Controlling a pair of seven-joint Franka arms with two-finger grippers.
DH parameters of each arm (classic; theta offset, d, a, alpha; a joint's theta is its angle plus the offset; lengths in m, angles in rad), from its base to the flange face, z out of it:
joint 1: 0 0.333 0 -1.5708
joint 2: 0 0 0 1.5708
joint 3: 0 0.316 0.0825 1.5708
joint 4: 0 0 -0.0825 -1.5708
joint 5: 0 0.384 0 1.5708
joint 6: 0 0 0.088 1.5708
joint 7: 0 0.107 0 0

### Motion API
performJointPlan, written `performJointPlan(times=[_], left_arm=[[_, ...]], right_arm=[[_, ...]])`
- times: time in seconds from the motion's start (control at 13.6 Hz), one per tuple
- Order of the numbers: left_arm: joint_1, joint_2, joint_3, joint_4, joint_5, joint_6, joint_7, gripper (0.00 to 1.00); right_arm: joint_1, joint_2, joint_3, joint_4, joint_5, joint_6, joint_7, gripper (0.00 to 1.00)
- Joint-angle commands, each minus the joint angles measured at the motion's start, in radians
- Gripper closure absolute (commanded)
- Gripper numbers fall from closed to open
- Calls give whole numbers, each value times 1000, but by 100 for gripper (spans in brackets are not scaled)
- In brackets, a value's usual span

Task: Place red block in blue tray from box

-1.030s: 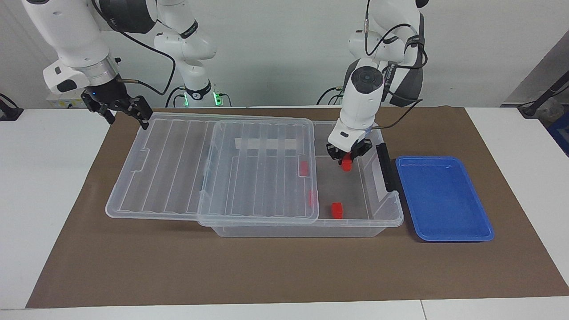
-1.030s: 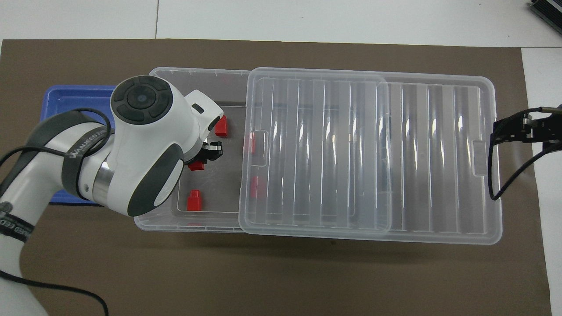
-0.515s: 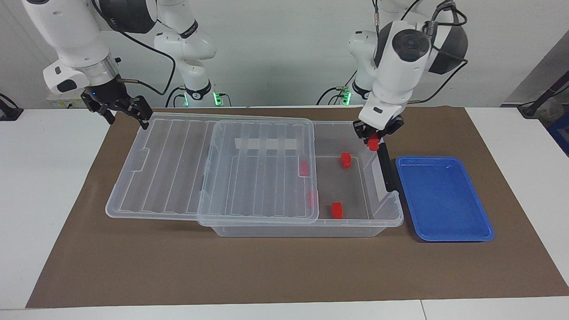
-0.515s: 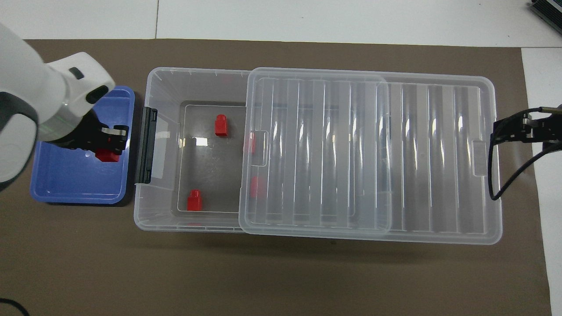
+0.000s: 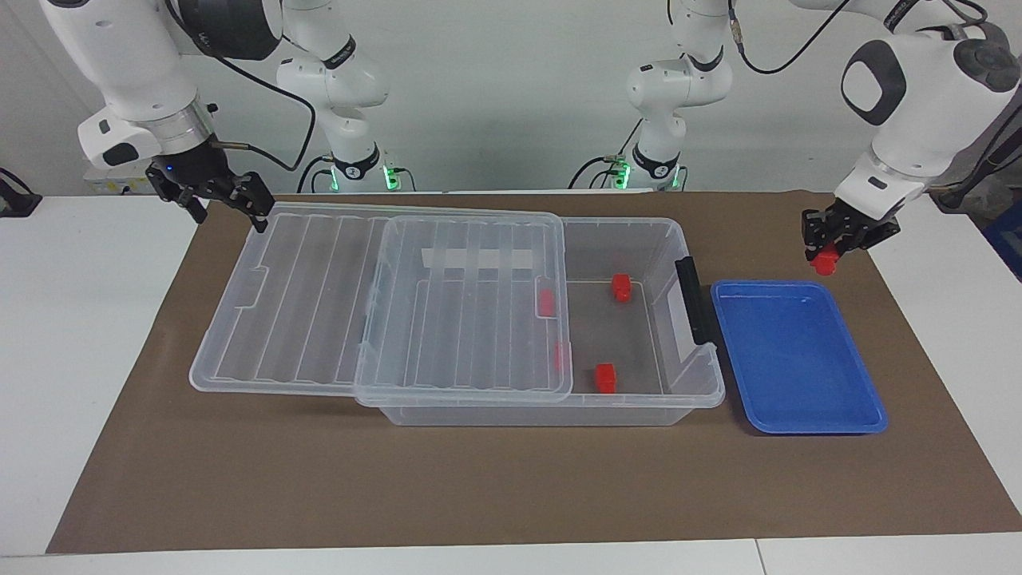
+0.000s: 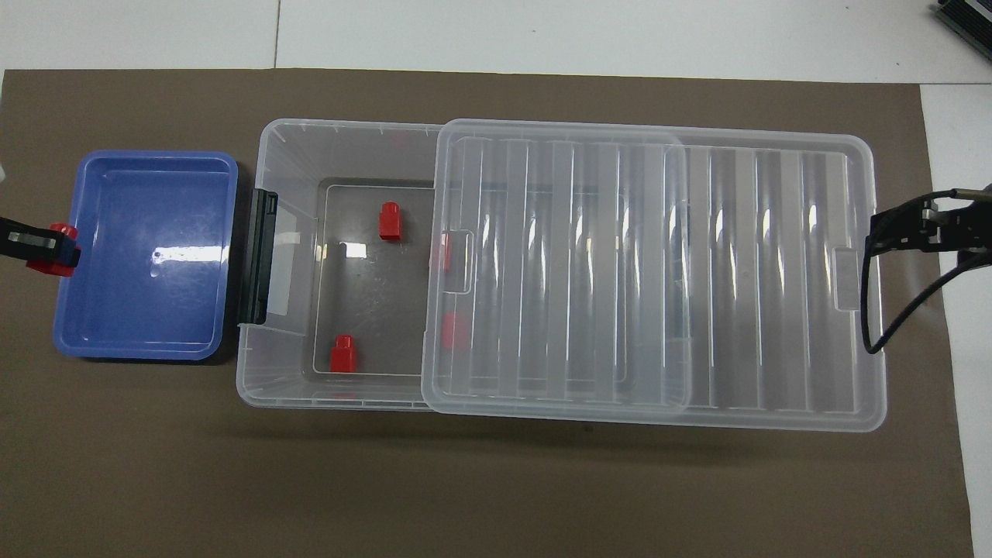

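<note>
Currently the left gripper (image 5: 826,254) clamps a red block (image 5: 825,263) over the blue tray (image 5: 798,415) edge; two loose blocks (image 5: 606,378) lie uncovered in the box (image 5: 551,411); right gripper (image 5: 226,200) opening unclear.

In the overhead view the left tool (image 6: 23,246) is cut off by the picture's edge, so only its tips and part of the red block (image 6: 53,249) held in them are seen. Two more red blocks (image 5: 546,303) in the box (image 5: 631,407) are blurred by the clear lid (image 5: 383,303) lying over them. The right tool (image 6: 907,232) is likewise cut off at the edge.
</note>
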Motion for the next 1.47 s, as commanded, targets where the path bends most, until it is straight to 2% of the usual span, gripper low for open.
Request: performJointPlan(times=[0.0, 0.07, 0.15, 0.22, 0.37, 0.52, 0.66, 0.88, 1.25, 1.4], left_arm=[[38, -47, -13, -169, 4, 169, 39, 95], [43, -25, -13, -186, 4, 208, 38, 95], [58, -13, -13, -219, 4, 262, 32, 94], [72, -2, -13, -265, 4, 328, 24, 94], [88, 16, -13, -353, 4, 451, 24, 94], [92, 65, -13, -409, 4, 535, 24, 94], [118, 104, -13, -405, 4, 575, 23, 94], [101, 176, -14, -404, 4, 681, -19, 94], [33, 185, -20, -379, 3, 693, -166, 94], [37, 188, -19, -371, 3, 701, -166, 94]], right_arm=[[-45, -34, 5, -70, 3, 43, -27, 53], [-49, -66, 5, -160, 3, 152, -50, 94], [-64, -107, 5, -264, 4, 278, -73, 100], [-87, -131, 5, -341, 4, 354, -104, 100], [-117, -126, 3, -386, 3, 408, -119, 100], [-166, -100, 3, -429, 3, 484, -115, 100], [-170, -100, 3, -467, 3, 528, -112, 100], [-167, -74, 3, -476, 3, 549, -69, 100], [-126, -68, 5, -478, 3, 557, -59, 100], [-105, -66, 6, -478, 3, 557, -61, 100]])
